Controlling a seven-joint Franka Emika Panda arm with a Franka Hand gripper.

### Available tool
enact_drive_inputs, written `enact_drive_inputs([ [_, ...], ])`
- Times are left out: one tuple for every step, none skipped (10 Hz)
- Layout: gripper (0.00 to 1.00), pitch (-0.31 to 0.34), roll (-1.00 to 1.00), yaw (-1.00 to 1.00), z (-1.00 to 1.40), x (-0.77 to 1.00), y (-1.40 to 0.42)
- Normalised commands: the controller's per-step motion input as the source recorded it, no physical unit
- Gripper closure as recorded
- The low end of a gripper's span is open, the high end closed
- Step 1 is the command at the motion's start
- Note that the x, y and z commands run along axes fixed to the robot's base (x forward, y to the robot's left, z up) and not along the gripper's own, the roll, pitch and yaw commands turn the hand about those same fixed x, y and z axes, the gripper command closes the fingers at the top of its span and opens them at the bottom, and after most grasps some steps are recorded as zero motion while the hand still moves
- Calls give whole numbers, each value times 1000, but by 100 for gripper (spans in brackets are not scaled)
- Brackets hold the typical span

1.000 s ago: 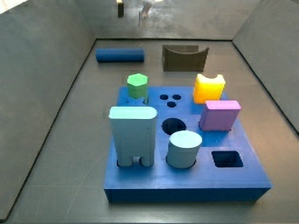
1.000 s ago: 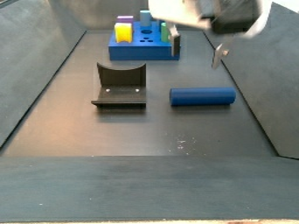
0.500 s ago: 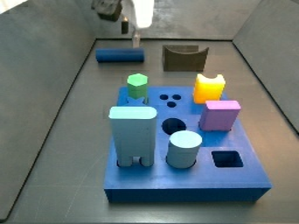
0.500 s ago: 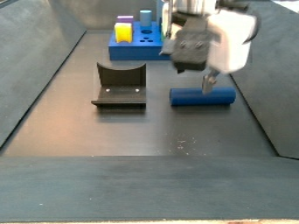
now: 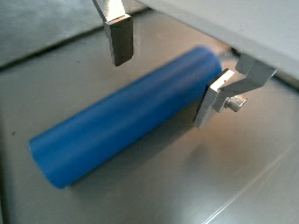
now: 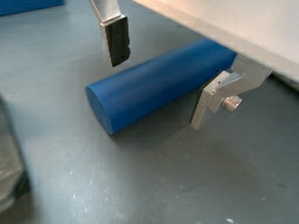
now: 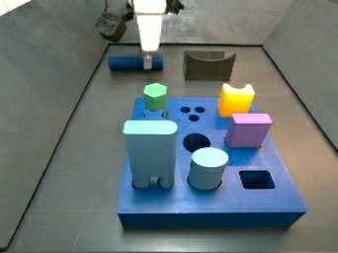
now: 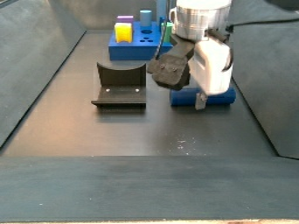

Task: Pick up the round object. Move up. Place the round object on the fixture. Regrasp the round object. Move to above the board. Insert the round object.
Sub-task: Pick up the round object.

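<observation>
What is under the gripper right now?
The gripper straddles the round object, which lies on the floor, one finger on each side, jaws open. In a side view the gripper hides part of the rod.
</observation>
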Motion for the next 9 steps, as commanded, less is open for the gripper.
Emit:
enact_drive_inputs([
  [0, -64, -379, -526, -326, -226, 34],
  [0, -37, -376, -443, -211, 0, 54],
  [0, 0, -299, -377, -54, 180, 0],
  [0, -33, -284, -277, -74, 169, 9],
  [0, -10, -236, -231, -220, 131, 11],
  [0, 0, -187, -189, -303, 97, 6],
  [0, -3, -174, -160, -343, 57, 6],
  [0, -14, -189, -154, -374, 60, 17],
  [0, -10, -167, -131, -269, 17, 0],
])
